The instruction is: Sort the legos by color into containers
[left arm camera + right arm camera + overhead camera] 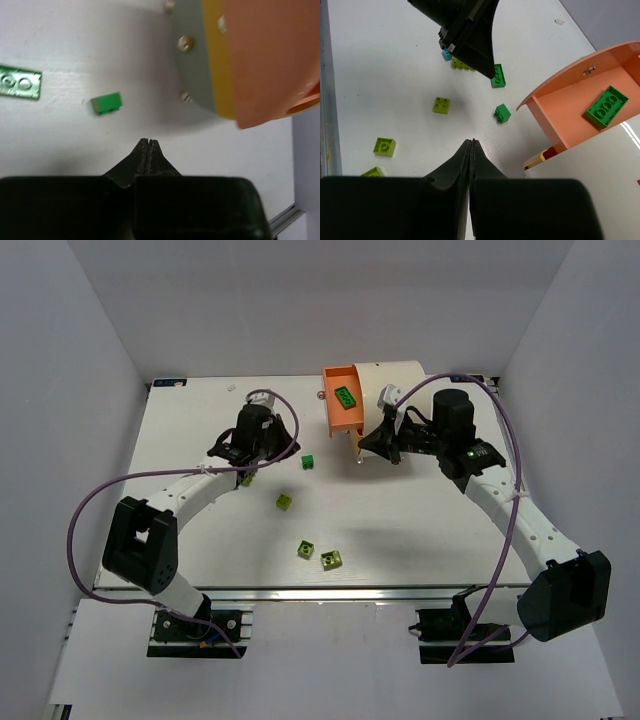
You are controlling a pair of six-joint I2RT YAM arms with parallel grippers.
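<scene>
The left arm (190,495) and the right arm (520,515) both wear smooth white shells between chunky black joint blocks. A purple cable (85,510) loops off each. A tiny green light (470,452) glows on the right arm, upper right of the frame. The left tool (149,142) and the right tool (471,142) are matte black wedges tapering to thin tips.

lego (346,397) in container (400,371), legos (308,461) before it

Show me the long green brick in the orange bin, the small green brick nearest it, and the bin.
long green brick (606,106), right wrist view, studded top.
small green brick (502,113), right wrist view, top face.
orange bin (564,109), right wrist view, bare floor.
</scene>
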